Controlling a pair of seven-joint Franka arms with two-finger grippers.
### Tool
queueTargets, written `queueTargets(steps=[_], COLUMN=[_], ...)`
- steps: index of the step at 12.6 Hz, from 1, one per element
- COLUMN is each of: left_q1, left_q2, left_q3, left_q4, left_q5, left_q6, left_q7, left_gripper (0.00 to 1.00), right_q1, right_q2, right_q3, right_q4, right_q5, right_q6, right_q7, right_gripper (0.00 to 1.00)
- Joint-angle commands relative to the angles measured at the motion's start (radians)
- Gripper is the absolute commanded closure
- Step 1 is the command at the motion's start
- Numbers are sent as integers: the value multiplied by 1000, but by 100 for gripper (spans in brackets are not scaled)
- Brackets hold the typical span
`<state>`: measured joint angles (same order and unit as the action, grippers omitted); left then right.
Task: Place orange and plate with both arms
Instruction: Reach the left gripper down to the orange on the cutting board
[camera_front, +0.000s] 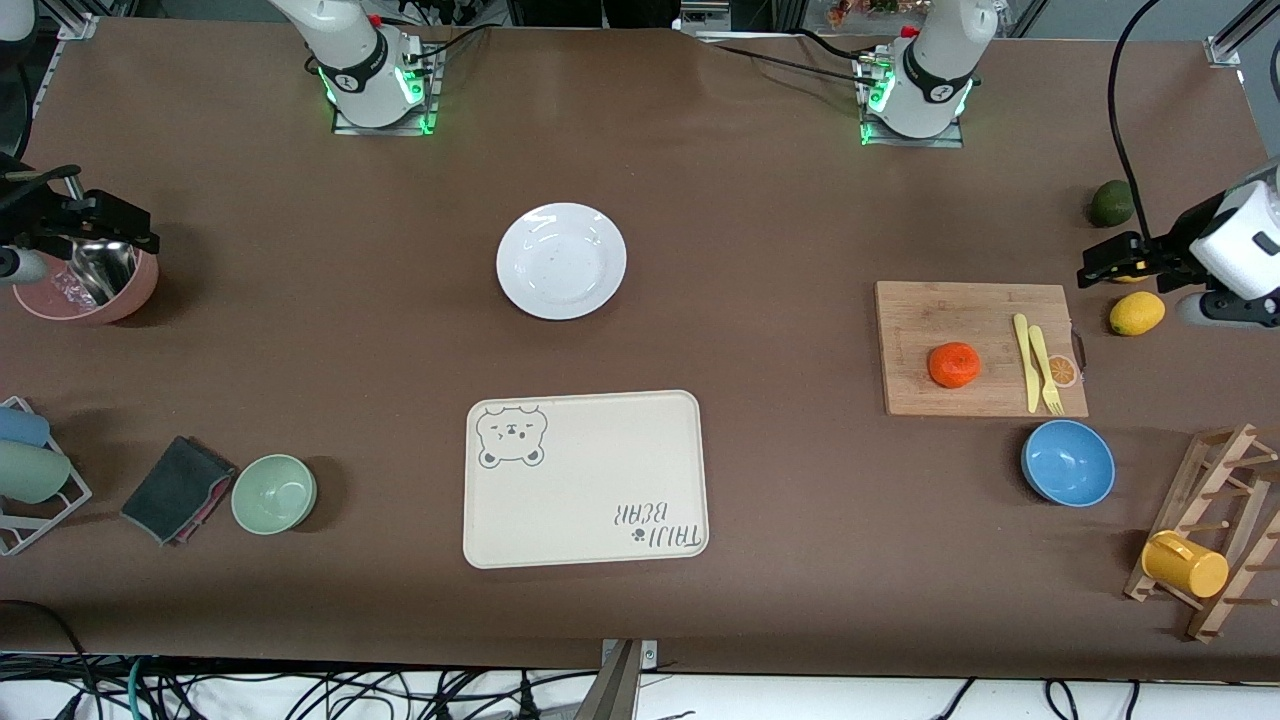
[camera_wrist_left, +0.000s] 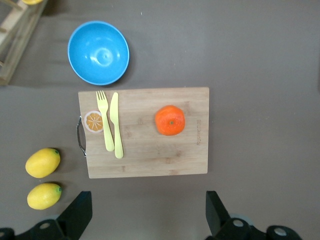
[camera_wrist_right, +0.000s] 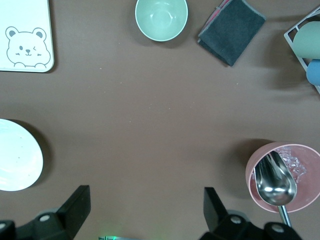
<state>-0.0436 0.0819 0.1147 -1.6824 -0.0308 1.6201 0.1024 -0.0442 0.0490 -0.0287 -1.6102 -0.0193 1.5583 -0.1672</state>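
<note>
Front view: round orange (camera_front: 953, 364) on bamboo board (camera_front: 930, 320).

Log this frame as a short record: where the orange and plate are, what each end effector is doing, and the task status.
orange: on the cutting board, beside the yellow fork and knife
plate: bare, on the table, farther from the front camera than the bear tray
left end effector: open, empty, up above the table by the lemons
right end effector: open, empty, near the pink bowl
status: nothing grasped yet

One orange (camera_front: 953, 364), one plate (camera_front: 561, 261), two lemons (camera_wrist_left: 43, 162), three bowls (camera_front: 1068, 463), one tray (camera_front: 584, 479), one cutting board (camera_front: 940, 310), one avocado (camera_front: 1111, 203).
</note>
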Motion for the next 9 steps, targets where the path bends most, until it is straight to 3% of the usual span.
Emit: queueTargets(steps=[1, 5, 9], left_q1=[-1, -41, -39], left_q2=[77, 191, 145], left_q3=[-4, -21, -52], left_q4=[4, -10, -218], left_q5=[16, 45, 45], left_q6=[-22, 3, 197], left_q7=[5, -4, -3], left_gripper=[0, 0, 0], right_q1=[-5, -5, -5], right_q2=[0, 0, 0], right_q3=[4, 4, 4], right_q4=[7, 7, 7], right_q5=[1, 1, 1], right_q6=[-11, -11, -11], right_q7=[6, 6, 6], right_gripper=[0, 0, 0])
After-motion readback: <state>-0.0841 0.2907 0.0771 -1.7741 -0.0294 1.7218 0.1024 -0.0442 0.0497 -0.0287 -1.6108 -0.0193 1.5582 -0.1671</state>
